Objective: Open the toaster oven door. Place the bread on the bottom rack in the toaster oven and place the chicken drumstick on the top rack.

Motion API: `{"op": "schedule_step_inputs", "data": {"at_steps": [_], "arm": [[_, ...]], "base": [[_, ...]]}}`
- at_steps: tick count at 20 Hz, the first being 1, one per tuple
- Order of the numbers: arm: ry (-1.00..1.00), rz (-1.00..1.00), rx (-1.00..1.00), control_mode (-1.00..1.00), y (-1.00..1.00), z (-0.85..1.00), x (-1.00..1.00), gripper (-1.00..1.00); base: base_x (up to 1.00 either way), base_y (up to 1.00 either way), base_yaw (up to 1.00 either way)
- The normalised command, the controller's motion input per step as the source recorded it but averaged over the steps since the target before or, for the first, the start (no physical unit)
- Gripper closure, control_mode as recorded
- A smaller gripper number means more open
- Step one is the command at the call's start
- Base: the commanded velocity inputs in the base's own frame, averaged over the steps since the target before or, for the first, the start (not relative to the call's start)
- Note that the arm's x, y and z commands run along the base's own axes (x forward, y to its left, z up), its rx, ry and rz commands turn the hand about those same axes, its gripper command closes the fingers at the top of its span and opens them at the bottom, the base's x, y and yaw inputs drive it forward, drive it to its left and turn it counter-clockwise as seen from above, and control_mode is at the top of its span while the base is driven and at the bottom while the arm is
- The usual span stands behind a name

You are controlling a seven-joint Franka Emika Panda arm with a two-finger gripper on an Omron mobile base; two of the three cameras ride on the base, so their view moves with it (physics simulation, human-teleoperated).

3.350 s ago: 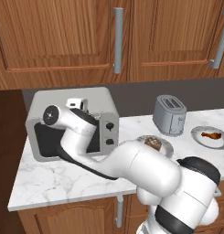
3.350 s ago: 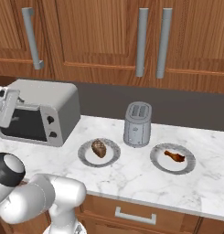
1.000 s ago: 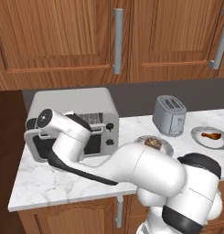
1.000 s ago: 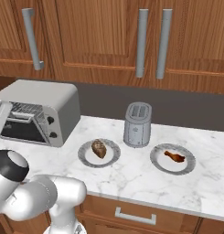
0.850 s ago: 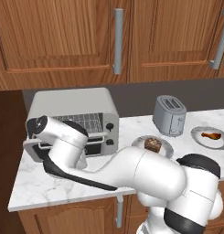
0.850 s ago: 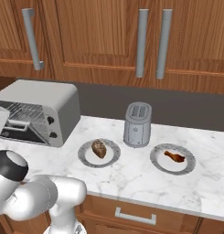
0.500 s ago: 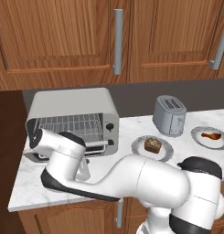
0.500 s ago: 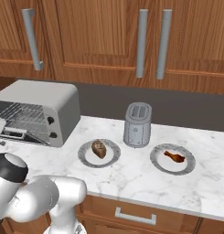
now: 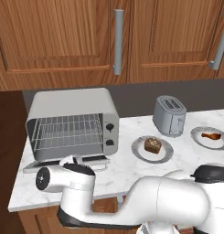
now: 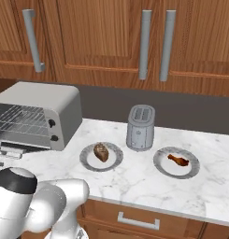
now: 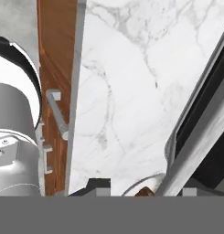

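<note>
Behind the white wrist, the end effector [image 9: 70, 160] is mostly hidden; its jaws are wide open at the toaster oven door [image 9: 63, 163], lowered flat onto the surface [image 9: 131, 169]. Both racks are exposed in the toaster oven [image 9: 72, 123]. Well to its right, the bread [image 9: 152, 145] and chicken drumstick [image 9: 210, 135] are plated.

No legible text, labels, brand marks, numbers or signs in any view. Toaster oven [image 9: 72, 123] front panel: two black knobs, no readable markings. Toaster [image 9: 169, 115]: blank housing, no lettering visible. Cabinet doors [image 9: 63, 41] and marble counter [image 10: 148, 182]: plain surfaces, no print. Plates [image 10: 102, 157]: unmarked.
</note>
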Motion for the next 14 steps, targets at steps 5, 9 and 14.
{"op": "schedule_step_inputs", "data": {"at_steps": [5,9,14], "arm": [[0.44,0.05,-0.21,-1.0,0.1,-0.74,-0.71,1.0],[0.16,0.0,-0.17,-1.0,0.23,0.6,-0.39,-1.0],[0.06,0.02,-0.17,-1.0,0.06,1.0,-0.81,-1.0]], "base": [[0.0,0.0,0.0],[0.0,0.0,0.0],[0.0,0.0,0.0]]}}
